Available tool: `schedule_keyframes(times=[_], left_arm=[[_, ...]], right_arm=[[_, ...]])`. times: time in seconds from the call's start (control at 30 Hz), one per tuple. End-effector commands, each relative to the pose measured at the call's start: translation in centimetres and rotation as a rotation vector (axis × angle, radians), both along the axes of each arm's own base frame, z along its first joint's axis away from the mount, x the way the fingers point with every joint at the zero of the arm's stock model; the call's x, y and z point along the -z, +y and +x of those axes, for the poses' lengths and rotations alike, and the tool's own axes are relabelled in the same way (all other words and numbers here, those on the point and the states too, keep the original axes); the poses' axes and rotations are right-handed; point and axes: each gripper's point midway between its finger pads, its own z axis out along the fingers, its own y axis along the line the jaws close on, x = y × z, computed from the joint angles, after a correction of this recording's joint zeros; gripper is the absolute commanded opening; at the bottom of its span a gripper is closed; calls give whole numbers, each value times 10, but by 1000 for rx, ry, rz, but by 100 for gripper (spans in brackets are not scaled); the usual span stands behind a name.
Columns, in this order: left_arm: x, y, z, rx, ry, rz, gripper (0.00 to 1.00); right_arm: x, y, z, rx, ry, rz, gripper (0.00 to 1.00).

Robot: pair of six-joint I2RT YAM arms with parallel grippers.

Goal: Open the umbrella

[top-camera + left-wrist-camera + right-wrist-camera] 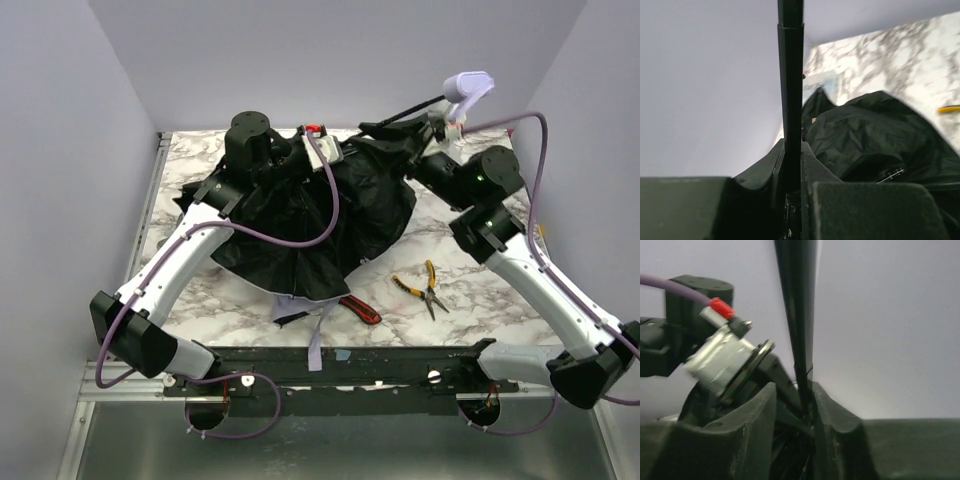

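Black lining makes up most of what shows of the umbrella point(375, 205). Its canopy lies crumpled and half spread over the middle of the marbled bench point(470, 300), and a scrap of pale outer fabric peeks out at the near edge. The thin black shaft point(410, 108) rises out of the fabric toward the far right corner. It ends in the stubby pale lavender handle point(468, 88), which is held up off the bench.

The left gripper point(792, 192) is closed around the shaft, which runs straight up between its fingers, with the dark canopy bunched just to the right of them. The right gripper point(805, 415) is opening around the shaft, which passes between its two fingers. In the overhead view it sits closer to the handle end than the left one does.

Near the right arm, a pair of yellow-handled pliers point(425, 285) lies on the bench, apart from the fabric. A red-and-black tool point(362, 310) lies just beside the canopy's near edge.
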Motion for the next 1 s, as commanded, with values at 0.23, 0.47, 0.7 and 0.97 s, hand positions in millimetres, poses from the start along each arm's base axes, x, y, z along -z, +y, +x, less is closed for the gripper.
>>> schedule_keyframes(times=[0.23,0.47,0.7,0.97], left_arm=[[-130,48,-12,-96,-599,114,0],[-139,56,-31,-68,-1002,329,0],[-82,68,-16,-55,-1254,701,0],[-63,86,32,-228,-1407,982,0]], right_arm=[[80,-72,-29,260,79,-146,93],[124,-95,3,454,373,-188,100],[123,-103,32,320,631,-203,99],[121,-70,-13,-29,710,-352,97]])
